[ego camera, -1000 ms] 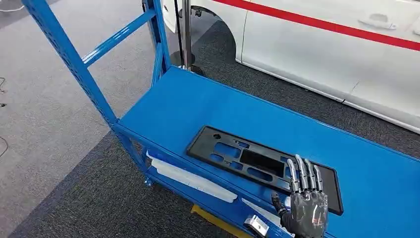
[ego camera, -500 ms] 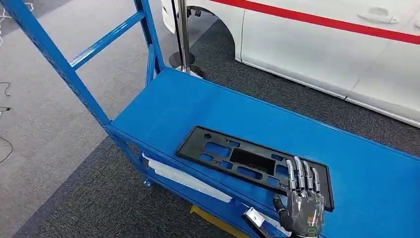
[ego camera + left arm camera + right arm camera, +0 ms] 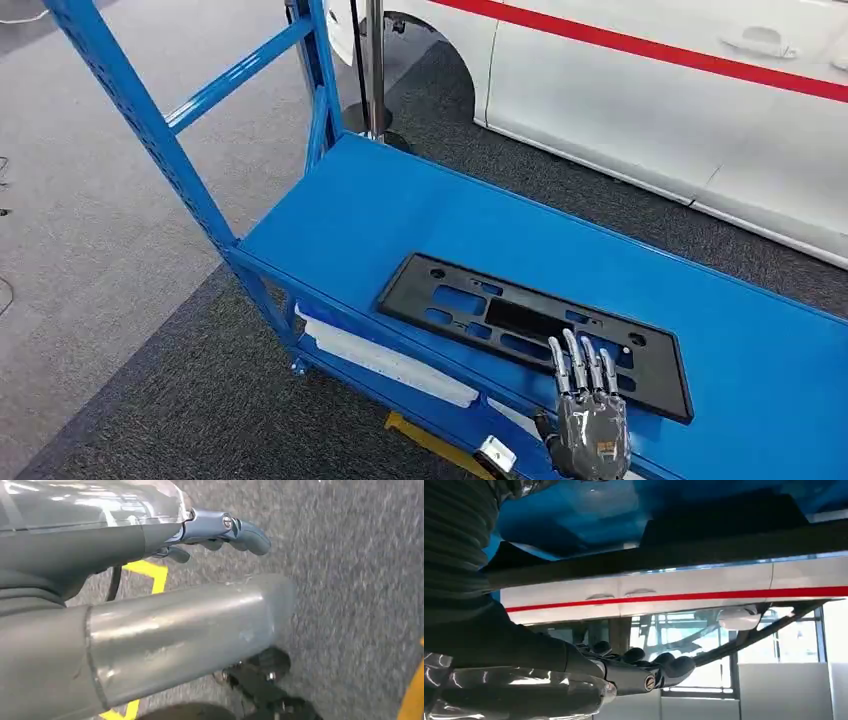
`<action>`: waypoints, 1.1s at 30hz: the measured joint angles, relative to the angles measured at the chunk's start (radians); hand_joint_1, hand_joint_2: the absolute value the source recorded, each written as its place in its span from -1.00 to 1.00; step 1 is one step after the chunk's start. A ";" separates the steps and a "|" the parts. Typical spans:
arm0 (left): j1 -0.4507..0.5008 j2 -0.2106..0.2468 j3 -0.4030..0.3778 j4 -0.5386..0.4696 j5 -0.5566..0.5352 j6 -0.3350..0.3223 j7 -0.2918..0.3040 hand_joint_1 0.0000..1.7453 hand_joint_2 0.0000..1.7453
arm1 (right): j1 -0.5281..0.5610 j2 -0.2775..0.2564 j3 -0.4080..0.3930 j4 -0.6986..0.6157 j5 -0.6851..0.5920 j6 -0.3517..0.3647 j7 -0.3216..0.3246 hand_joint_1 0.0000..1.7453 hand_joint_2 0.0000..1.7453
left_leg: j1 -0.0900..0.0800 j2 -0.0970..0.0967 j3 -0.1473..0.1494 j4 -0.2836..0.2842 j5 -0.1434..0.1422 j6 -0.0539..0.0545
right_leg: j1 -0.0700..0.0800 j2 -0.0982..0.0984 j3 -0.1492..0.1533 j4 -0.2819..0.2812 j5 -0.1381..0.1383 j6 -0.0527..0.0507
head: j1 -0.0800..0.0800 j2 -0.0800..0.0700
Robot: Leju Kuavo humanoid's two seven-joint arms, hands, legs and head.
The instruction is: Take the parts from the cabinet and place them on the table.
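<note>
The right hand [image 3: 590,432] hovers fingers [image 3: 578,366] straight and apart (holding nothing) above the flat black plastic plate [image 3: 500,316] atop the blue metal shelf [image 3: 380,215].

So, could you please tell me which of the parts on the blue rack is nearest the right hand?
The black plate on the top shelf; the right hand hovers at its near edge, unlike the white part below.
</note>
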 joint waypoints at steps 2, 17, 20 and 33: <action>0.000 -0.002 0.000 0.000 0.005 0.000 0.001 -1.00 -1.00 | -0.001 -0.011 0.011 0.006 0.000 0.000 0.022 -1.00 1.00 | 0.000 -0.001 0.006 0.004 -0.006 -0.005 | -0.001 -0.001 0.096 -0.190 0.090 -0.006 | 0.000 0.000; -0.007 0.000 -0.010 0.000 -0.056 -0.019 0.003 -1.00 -1.00 | -0.182 -0.023 0.086 0.164 0.000 -0.006 0.067 -1.00 1.00 | 0.006 -0.002 -0.033 0.088 -0.015 -0.046 | 0.005 0.005 0.109 -0.236 0.091 -0.046 | 0.000 0.000; -0.012 0.001 -0.010 0.000 -0.068 -0.020 0.005 -1.00 -1.00 | -0.214 -0.022 0.085 0.189 -0.002 -0.006 0.052 -1.00 1.00 | -0.003 -0.003 -0.010 0.019 -0.011 -0.033 | 0.009 0.004 0.102 -0.232 0.092 -0.028 | 0.000 0.000; -0.012 0.001 -0.012 0.000 -0.104 -0.031 0.007 -1.00 -1.00 | -0.328 -0.068 0.126 0.315 -0.002 -0.007 0.188 -1.00 1.00 | -0.001 0.002 -0.004 0.004 0.004 -0.004 | 0.001 -0.001 0.096 -0.220 0.106 -0.010 | 0.000 0.000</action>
